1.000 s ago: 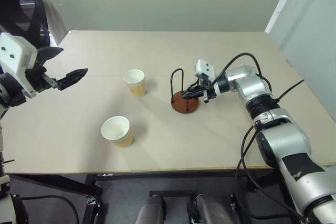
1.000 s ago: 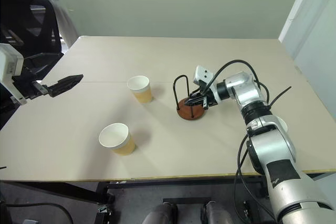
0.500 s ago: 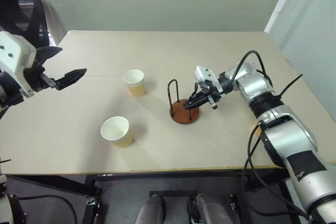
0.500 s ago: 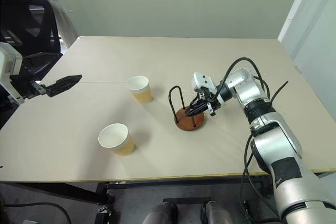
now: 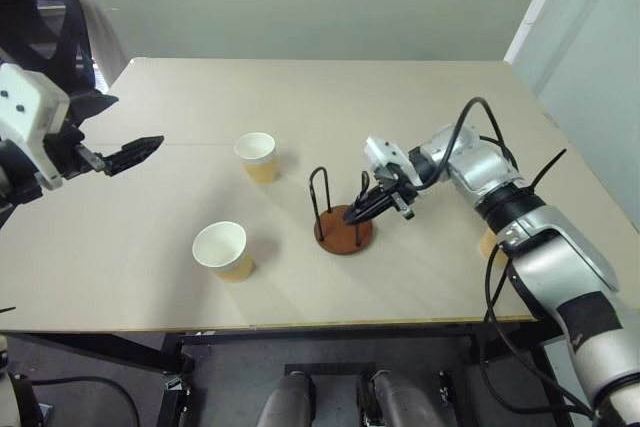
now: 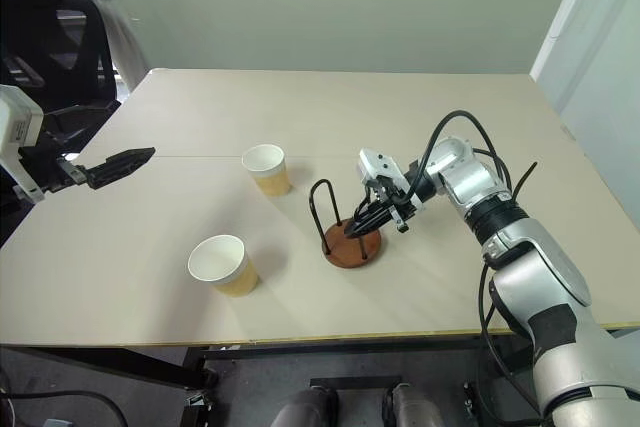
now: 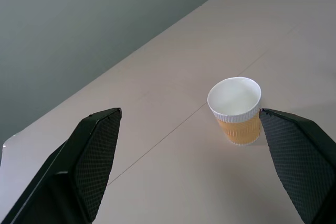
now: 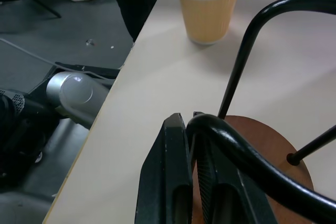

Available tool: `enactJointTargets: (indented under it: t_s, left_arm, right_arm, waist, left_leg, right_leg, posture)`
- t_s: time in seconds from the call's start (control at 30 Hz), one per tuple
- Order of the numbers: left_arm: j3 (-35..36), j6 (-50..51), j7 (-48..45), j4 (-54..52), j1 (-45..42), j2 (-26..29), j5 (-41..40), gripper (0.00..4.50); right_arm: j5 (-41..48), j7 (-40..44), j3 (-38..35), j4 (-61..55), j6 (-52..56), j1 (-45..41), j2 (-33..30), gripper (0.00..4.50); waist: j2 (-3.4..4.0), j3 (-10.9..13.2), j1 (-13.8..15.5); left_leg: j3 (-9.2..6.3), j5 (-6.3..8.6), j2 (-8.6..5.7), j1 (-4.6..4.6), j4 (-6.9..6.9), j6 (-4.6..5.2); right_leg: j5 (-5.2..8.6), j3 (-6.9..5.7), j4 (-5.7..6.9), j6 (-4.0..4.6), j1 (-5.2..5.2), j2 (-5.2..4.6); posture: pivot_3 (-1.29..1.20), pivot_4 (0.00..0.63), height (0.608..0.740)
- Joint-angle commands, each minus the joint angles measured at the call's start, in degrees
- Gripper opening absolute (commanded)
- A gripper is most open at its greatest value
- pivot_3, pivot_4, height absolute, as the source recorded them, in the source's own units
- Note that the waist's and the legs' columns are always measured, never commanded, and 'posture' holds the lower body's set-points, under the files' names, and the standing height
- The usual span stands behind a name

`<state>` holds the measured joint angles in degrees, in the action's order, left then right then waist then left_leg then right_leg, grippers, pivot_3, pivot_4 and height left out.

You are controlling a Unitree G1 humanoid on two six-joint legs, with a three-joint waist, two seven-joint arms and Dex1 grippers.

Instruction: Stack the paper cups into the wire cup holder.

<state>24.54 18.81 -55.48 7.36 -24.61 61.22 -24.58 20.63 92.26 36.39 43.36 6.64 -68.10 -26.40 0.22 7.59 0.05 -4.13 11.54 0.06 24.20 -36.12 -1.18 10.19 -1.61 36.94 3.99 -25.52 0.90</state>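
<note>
Beside the wire cup holder [image 5: 341,217], two paper cups [image 5: 222,250]

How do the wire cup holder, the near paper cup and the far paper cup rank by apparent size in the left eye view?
1. wire cup holder
2. near paper cup
3. far paper cup
The cups may match; the near one is closer to the camera.

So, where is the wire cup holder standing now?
In the left eye view the wire cup holder stands on the table near its middle, right of the two paper cups, with the right tool shut on one wire loop.
</note>
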Motion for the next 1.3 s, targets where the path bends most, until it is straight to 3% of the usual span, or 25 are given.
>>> enactJointTargets:
  t_s: [0.03, 0.07, 0.17, 0.5, 0.53, 0.97, 1.3]
  left_arm:
    - [1.8, -0.2, 0.1, -1.4, -0.7, 1.5, -0.2, 4.5]
    - [1.7, -0.2, 0.2, -1.3, -0.7, 1.5, -0.2, 4.5]
    - [1.3, -0.3, 0.2, -1.3, -1.0, 1.4, -0.2, 4.5]
    - [0.4, -0.6, 0.1, -0.7, -2.2, 1.3, 0.1, 4.5]
    - [0.4, -0.6, 0.1, -0.7, -2.3, 1.2, 0.1, 4.5]
    - [-0.8, -1.0, -0.1, 0.0, -3.7, 0.8, 0.4, 4.5]
    - [-4.6, 1.8, -4.9, 0.9, -7.1, -2.0, -3.5, 4.5]
  right_arm:
    - [-0.3, 0.2, 0.6, -0.2, -2.5, -1.1, -0.3, 0.02]
    - [-1.5, 0.2, 0.5, 1.0, -4.0, -1.4, 0.0, 0.02]
    - [-4.5, 0.2, -0.1, 4.6, -8.0, -2.3, 0.9, 0.72]
    - [-9.8, 0.2, -3.0, 12.4, -15.0, -4.4, 2.4, 4.26]
    - [-10.4, 0.2, -3.5, 13.1, -15.5, -4.6, 2.7, 4.47]
    - [-11.2, 0.2, -1.5, 11.4, -16.3, -4.3, -1.8, 4.47]
    - [-12.4, 0.2, -7.4, 13.8, -10.7, -9.0, -6.6, 4.47]
  waist:
    - [0.0, 0.0, 0.0]
    - [0.0, 0.0, 0.0]
    - [0.0, 0.0, 0.0]
    - [0.0, 0.0, 0.0]
    - [0.0, 0.0, 0.0]
    - [0.0, 0.0, 0.1]
    - [0.0, 0.0, 0.1]
  left_leg:
    - [0.0, 0.0, 0.0, 0.0, 0.0, 0.0]
    - [0.0, 0.0, 0.0, 0.0, 0.0, 0.0]
    - [0.0, 0.0, 0.0, -0.01, 0.0, 0.0]
    - [0.0, 0.03, 0.0, -0.01, 0.0, -0.03]
    - [0.0, 0.03, 0.0, -0.01, 0.0, -0.03]
    - [0.0, 0.04, 0.0, 0.01, 0.0, -0.04]
    - [0.0, 0.04, 0.0, -0.01, 0.0, -0.05]
  right_leg:
    - [0.0, 0.0, 0.0, 0.0, 0.0, 0.0]
    - [0.0, 0.0, 0.0, 0.01, 0.0, 0.0]
    - [0.01, 0.0, 0.01, 0.02, 0.0, 0.0]
    - [0.0, 0.0, 0.01, 0.04, -0.01, 0.0]
    - [0.0, 0.0, 0.01, 0.04, -0.01, -0.01]
    - [-0.01, 0.0, 0.0, 0.05, 0.0, -0.02]
    - [-0.01, 0.0, 0.04, 0.05, 0.0, -0.01]
  posture:
    - [0.0, 0.15, 0.74]
    - [0.0, 0.15, 0.74]
    - [0.0, 0.15, 0.74]
    - [0.0, 0.15, 0.74]
    - [0.0, 0.15, 0.74]
    - [0.0, 0.15, 0.74]
    - [0.0, 0.15, 0.74]
